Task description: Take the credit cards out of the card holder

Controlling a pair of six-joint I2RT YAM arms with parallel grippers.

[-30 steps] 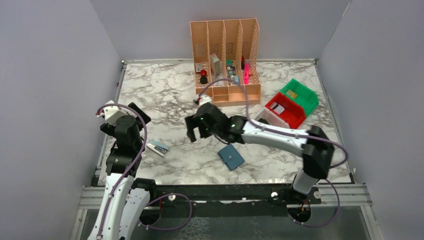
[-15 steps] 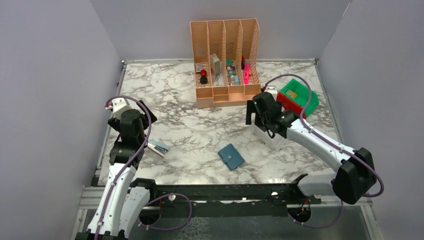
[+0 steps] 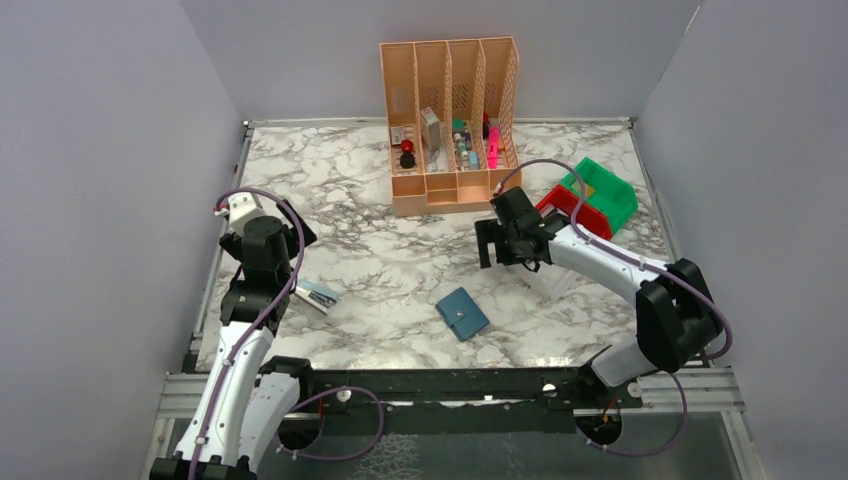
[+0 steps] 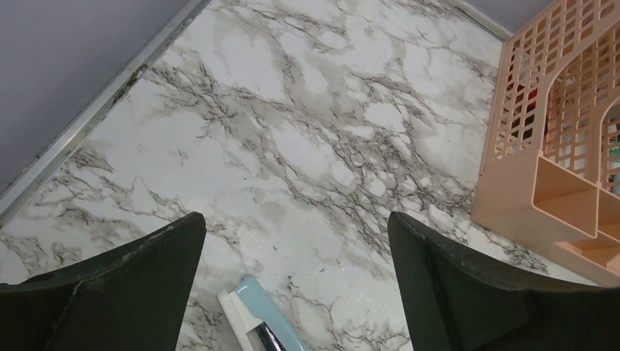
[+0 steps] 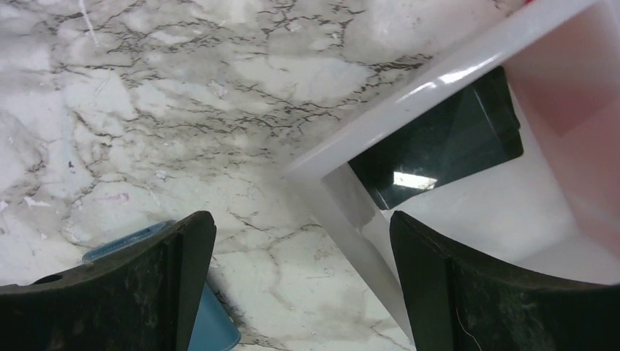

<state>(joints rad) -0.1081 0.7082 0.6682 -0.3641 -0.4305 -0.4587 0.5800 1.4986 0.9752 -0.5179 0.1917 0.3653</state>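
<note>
The holder is a small teal-blue wallet, folded shut and flat on the table, about 5 o'clock from its middle, near the front edge. It sits turned like a diamond, one corner toward 6 o'clock, snap tab across its top face. The right wrist view catches only its corner. At 2 o'clock from it, well apart, a dark glossy card lies flat in the white bin, and farther out a tan card lies in the green bin

Marble table. Peach organizer, far centre, small items inside. Green bin and red bin, right. White bin, dark flat piece inside. Pale blue stapler, left.
</note>
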